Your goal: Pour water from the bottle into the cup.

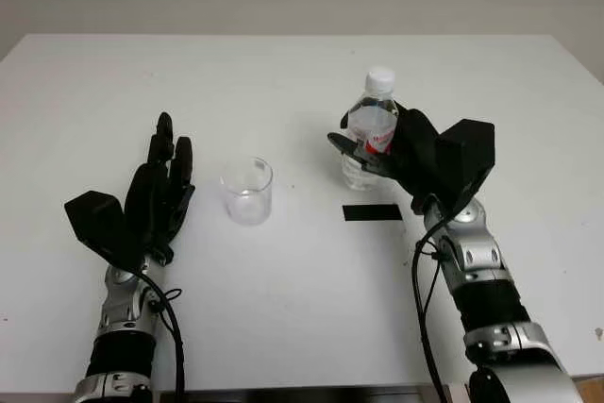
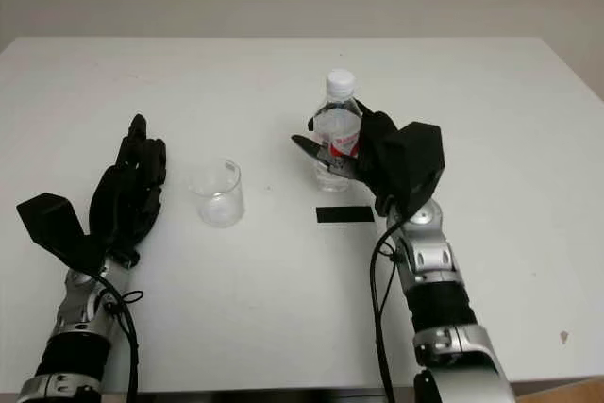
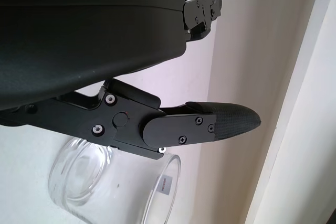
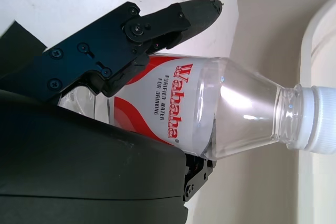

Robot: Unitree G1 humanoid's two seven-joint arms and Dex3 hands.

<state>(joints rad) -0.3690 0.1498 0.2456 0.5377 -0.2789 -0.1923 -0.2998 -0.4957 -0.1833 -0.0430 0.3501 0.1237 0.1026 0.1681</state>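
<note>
Right robot hand (image 1: 377, 153) clasping upright capped water bottle (image 1: 373, 125) above white worktop (image 1: 302, 271); left robot hand (image 1: 160, 191) open, holding nothing, beside glass cup (image 1: 247, 191)

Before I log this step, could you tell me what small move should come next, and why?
Probably lower the bottle to the table: the right hand grips it upright above the table, its cap on. The open left hand waits beside the cup.
</note>
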